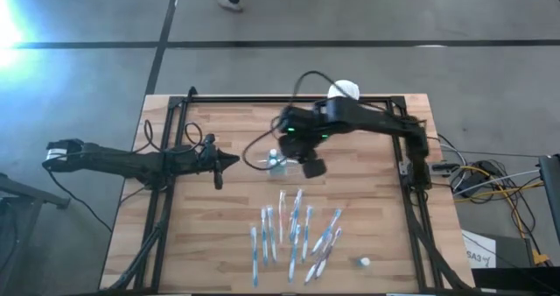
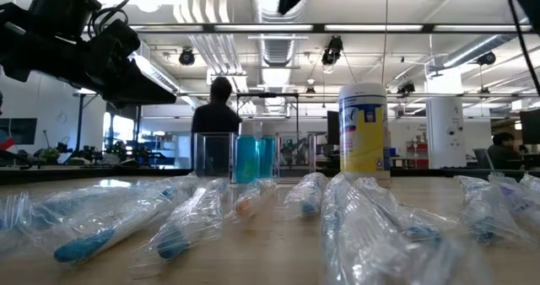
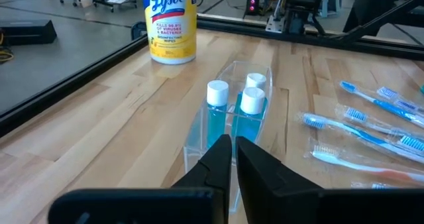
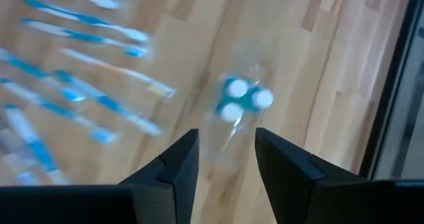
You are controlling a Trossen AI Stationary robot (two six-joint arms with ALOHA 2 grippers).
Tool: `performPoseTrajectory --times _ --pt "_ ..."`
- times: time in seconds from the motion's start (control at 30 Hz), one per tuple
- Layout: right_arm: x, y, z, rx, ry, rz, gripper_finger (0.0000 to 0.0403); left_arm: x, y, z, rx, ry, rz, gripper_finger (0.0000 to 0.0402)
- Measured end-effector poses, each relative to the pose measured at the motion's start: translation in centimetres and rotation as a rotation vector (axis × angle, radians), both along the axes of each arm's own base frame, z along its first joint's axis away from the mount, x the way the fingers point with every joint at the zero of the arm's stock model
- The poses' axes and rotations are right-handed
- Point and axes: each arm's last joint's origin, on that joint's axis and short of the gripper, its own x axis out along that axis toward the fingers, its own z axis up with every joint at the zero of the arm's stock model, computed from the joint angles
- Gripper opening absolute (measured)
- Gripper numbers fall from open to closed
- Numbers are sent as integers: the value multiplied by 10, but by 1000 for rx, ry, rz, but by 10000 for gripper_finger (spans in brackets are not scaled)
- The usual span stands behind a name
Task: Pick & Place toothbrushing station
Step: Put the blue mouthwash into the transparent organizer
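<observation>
The toothbrushing station [image 1: 276, 161] is a clear plastic holder standing on the wooden table near its middle. Three blue bottles with white caps [image 4: 240, 98] stand in it. It also shows in the low view [image 2: 240, 157] and the left wrist view [image 3: 199, 128]. My right gripper [image 4: 225, 159] is open and hovers above the holder, fingers pointing down, touching nothing; it also shows in the high view [image 1: 308, 165]. My left gripper [image 3: 234, 151] is shut and empty, level above the table a short way to the holder's left [image 1: 233, 160].
A yellow Lysol canister [image 3: 170, 22] with a white lid stands at the table's far edge [image 1: 343, 92]. Several wrapped toothbrushes [image 1: 296, 230] lie spread over the near half of the table. A black frame rail [image 1: 411, 182] borders the table. A person [image 2: 218, 108] stands in the room behind.
</observation>
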Motion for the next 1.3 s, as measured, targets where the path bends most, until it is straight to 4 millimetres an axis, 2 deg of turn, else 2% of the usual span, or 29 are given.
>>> performPoseTrajectory --times 0.1,0.27,0.37,0.47,0.67,0.83,1.03,1.1,1.3 --pt "-32 14 21 17 -3 -44 134 0 0 0 0 0 0 31" --pt "-84 35 42 49 -28 -157 133 0 0 0 2 1 -1 35" --pt "-115 45 45 75 -40 -244 133 0 0 0 14 4 -3 33" --pt "-140 54 40 98 -37 -343 128 0 0 0 14 4 -3 29" --pt "-177 74 14 131 19 -465 113 0 0 -1 5 11 -1 23" --pt "-192 90 -20 139 84 -481 88 0 0 -1 3 10 -1 24" --pt "-208 112 -48 244 -62 -371 27 -1 0 -2 1 21 -1 23" --pt "-216 115 -58 268 -102 -362 13 -1 0 -3 1 30 -1 21" --pt "-235 108 -95 370 -118 -477 9 -1 0 -3 -5 29 -5 16"
